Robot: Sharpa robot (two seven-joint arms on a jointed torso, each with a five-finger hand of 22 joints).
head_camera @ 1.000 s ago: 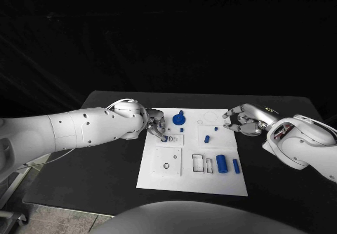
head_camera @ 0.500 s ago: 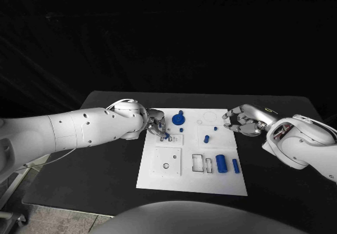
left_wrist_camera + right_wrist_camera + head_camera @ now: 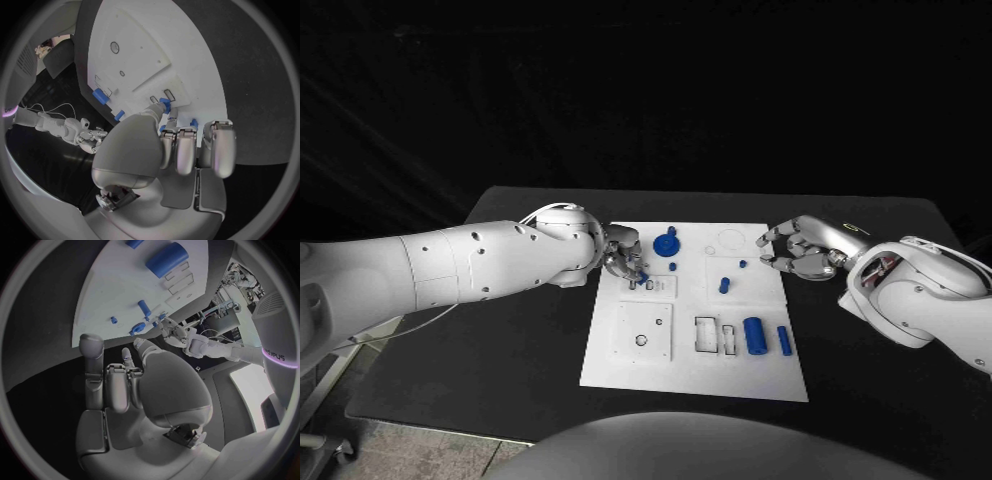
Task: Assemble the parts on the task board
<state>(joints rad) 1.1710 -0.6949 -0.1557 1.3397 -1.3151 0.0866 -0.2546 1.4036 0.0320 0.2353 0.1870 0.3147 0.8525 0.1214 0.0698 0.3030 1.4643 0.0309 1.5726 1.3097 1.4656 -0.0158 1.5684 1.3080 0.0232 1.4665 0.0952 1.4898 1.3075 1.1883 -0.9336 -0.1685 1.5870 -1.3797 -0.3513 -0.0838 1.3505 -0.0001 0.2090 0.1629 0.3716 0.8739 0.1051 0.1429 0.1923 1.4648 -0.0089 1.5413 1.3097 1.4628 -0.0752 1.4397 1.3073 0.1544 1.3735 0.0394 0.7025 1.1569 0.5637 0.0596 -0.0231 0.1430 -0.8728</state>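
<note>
The task board (image 3: 692, 375), a white plate, lies in the middle of the black worktop (image 3: 488, 350). Its near part carries a large blue cylinder (image 3: 756, 336) and, just beside it toward the right edge, a slimmer blue bar (image 3: 785, 341); two narrow rectangular slots (image 3: 708, 335) lie just left of the cylinder, and whether anything sits in them cannot be told. A square inset panel (image 3: 645, 331) with small dark rings occupies the near left. Farther back, at mid-board, a short blue peg (image 3: 724, 285) stands apart from the rest. The left hand (image 3: 620, 260) rests over the board's left edge, fingers curled together with the tips lowered onto a small blue part (image 3: 165, 104) at a recess; the left wrist view shows the part pinched at the fingertips (image 3: 169, 116). The right hand (image 3: 802, 250) hovers just off the board's right edge, fingers curled inward and holding nothing. At the far end sit a round blue knob (image 3: 666, 242) and, close to it, a small blue stud (image 3: 674, 266). In all, at least seven blue pieces can be counted.
</note>
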